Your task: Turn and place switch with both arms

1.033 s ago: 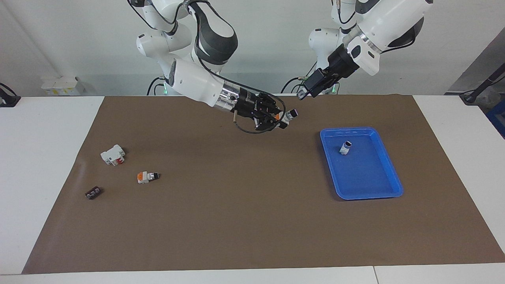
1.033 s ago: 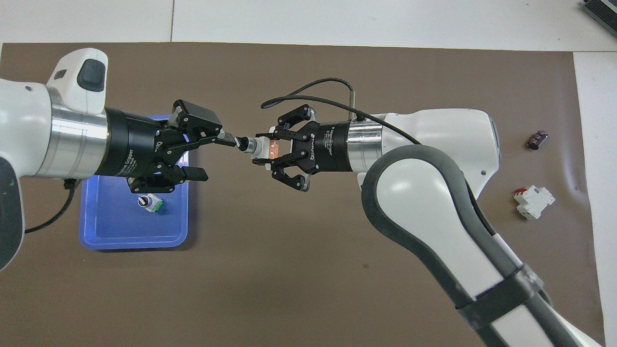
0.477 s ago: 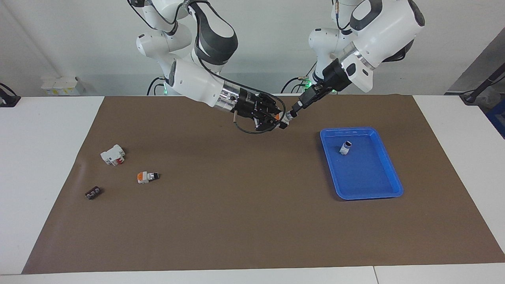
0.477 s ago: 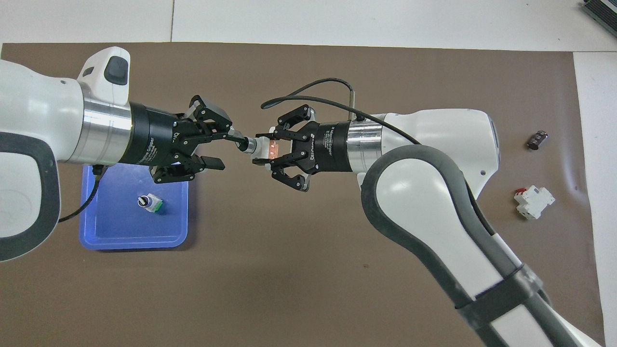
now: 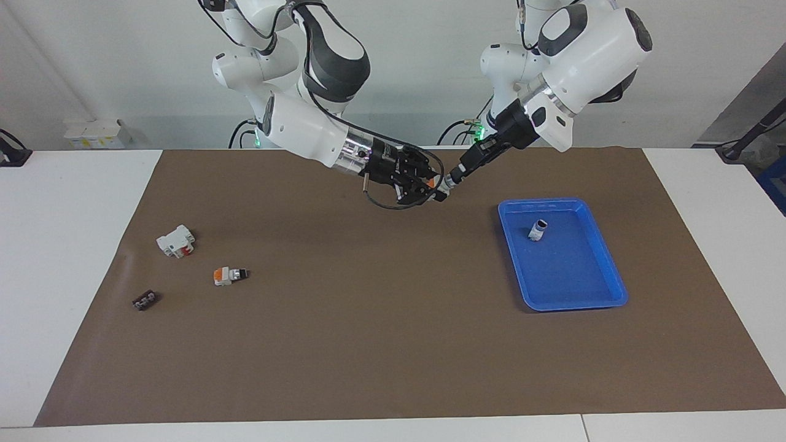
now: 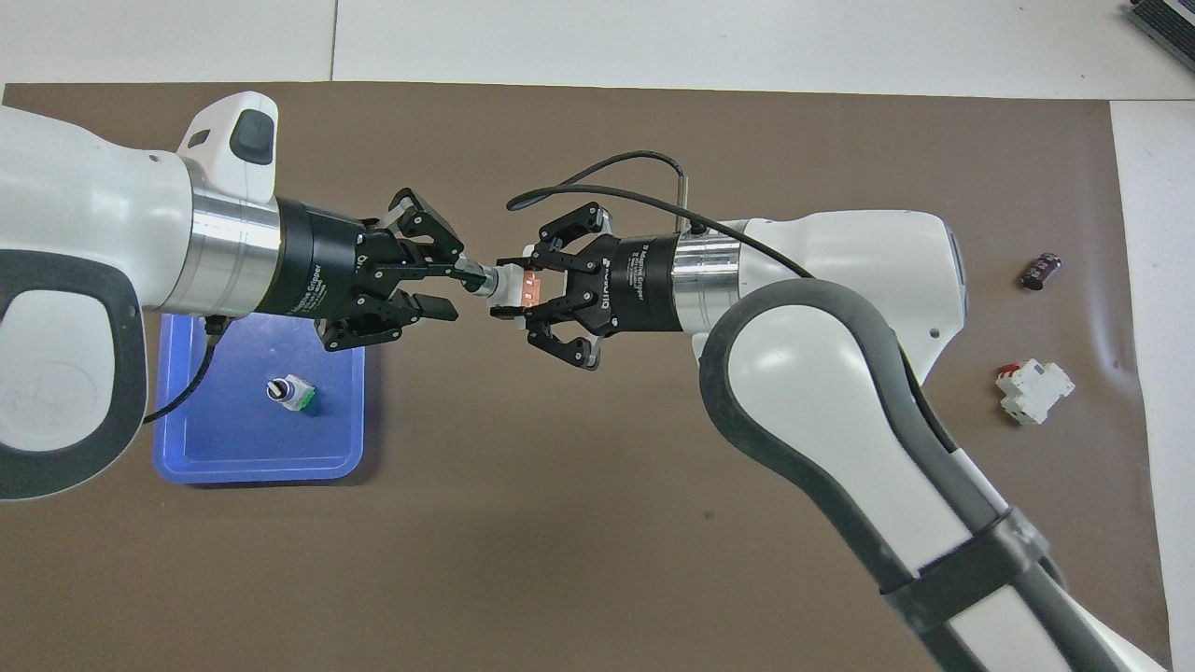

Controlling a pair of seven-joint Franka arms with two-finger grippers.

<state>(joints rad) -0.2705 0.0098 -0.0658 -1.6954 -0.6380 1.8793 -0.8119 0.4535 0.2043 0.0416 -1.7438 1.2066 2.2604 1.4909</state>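
Observation:
My right gripper [image 5: 435, 186] is shut on the switch [image 5: 443, 182] and holds it in the air over the mat, between the robots and the blue tray [image 5: 577, 288]. In the overhead view the right gripper [image 6: 513, 287] grips the switch's [image 6: 505, 281] white body by its orange end, black tip pointing at my left gripper [image 6: 457, 289]. The left gripper [image 5: 455, 174] is open, one finger beside the black tip, the other below it and apart.
A look-alike switch [image 5: 538, 230] stands in the tray [image 6: 215, 457]. Another switch [image 5: 229, 275] lies on the mat toward the right arm's end, by a white block with a red mark [image 5: 176, 240] and a flat black piece [image 5: 145, 300].
My left gripper has come down and moved up to the switch's black tip, its fingers turning and narrowing. The right gripper and the switch have stayed put.

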